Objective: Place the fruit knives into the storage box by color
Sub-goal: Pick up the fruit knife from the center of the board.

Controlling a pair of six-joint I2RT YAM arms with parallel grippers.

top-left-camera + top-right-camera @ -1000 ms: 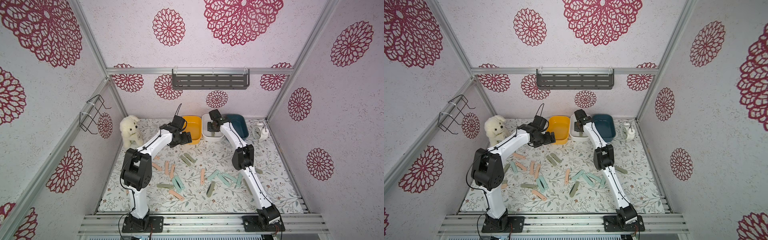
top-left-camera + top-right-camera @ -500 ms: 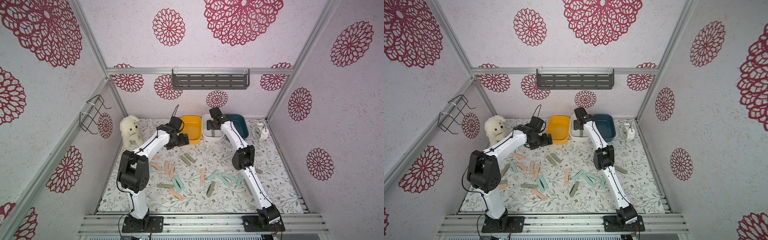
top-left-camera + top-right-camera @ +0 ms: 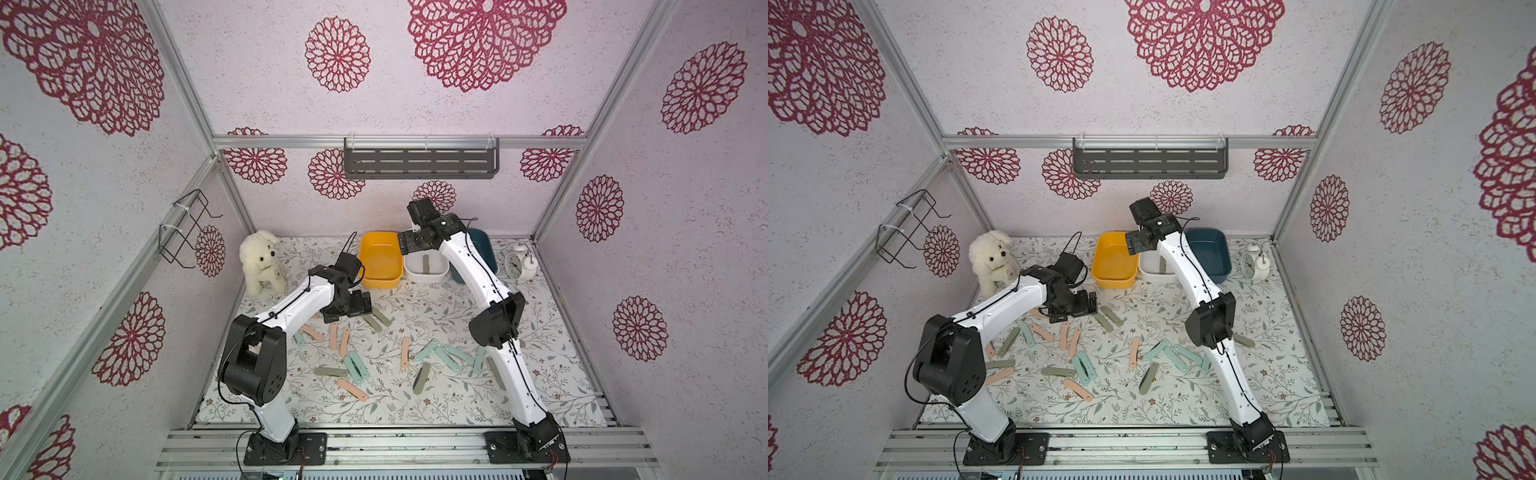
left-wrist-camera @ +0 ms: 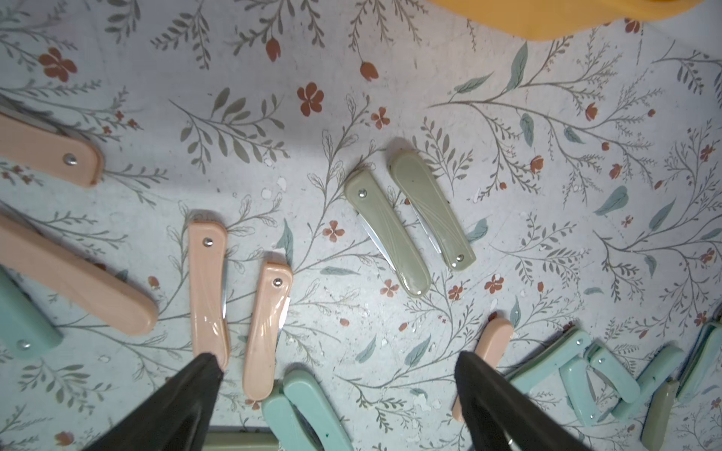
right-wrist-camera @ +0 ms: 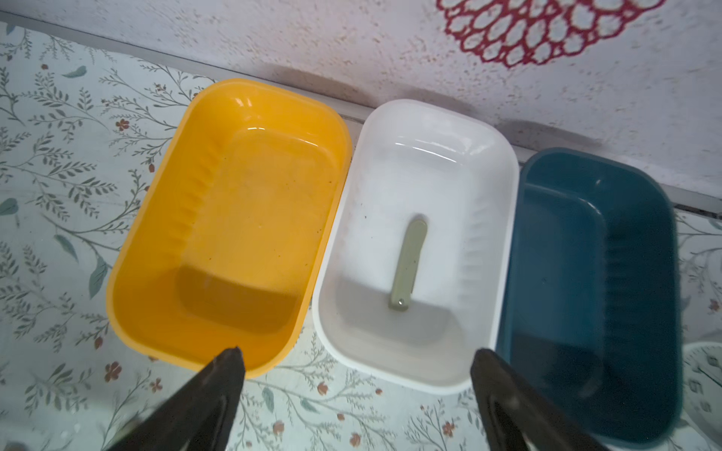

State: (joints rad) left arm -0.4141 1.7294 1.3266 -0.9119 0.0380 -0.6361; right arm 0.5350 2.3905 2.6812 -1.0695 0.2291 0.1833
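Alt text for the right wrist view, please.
One olive-green knife lies alone in the white tub, which sits between an empty yellow tub and an empty dark teal tub. The right gripper hangs open above them.

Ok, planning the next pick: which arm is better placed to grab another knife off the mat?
Probably left. The left claw, open, hangs above peach knives and olive knives on the mat; the right claw, also open, is over the tubs, away from them.

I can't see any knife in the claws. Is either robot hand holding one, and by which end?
No. The left gripper and right gripper are both open and empty; an olive knife lies loose in the white tub.
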